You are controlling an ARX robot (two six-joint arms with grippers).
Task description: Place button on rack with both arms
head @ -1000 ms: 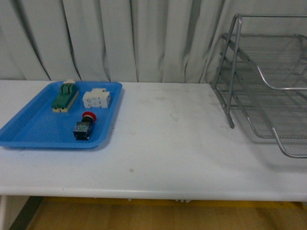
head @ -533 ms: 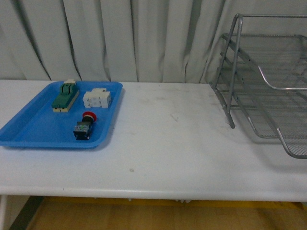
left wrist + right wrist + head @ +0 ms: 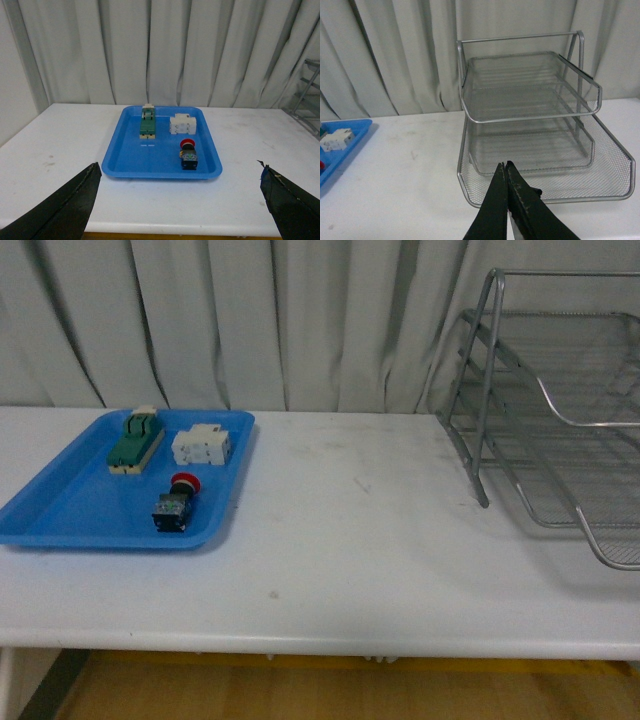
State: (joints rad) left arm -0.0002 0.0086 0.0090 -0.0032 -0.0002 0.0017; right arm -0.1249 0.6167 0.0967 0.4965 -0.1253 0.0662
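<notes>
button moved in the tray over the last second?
No. The button sits in the same spot on the blue tray, just in front of the white block.

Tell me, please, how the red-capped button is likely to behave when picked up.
The button lies on its side in the blue tray, so its round cap might let it pivot if nudged. Its blocky dark body looks rigid, probably offering flat sides to grip.

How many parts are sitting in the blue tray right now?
3: the green-topped block at the far side, the white block beside it, the button nearer the robot. None seems hidden.
</notes>
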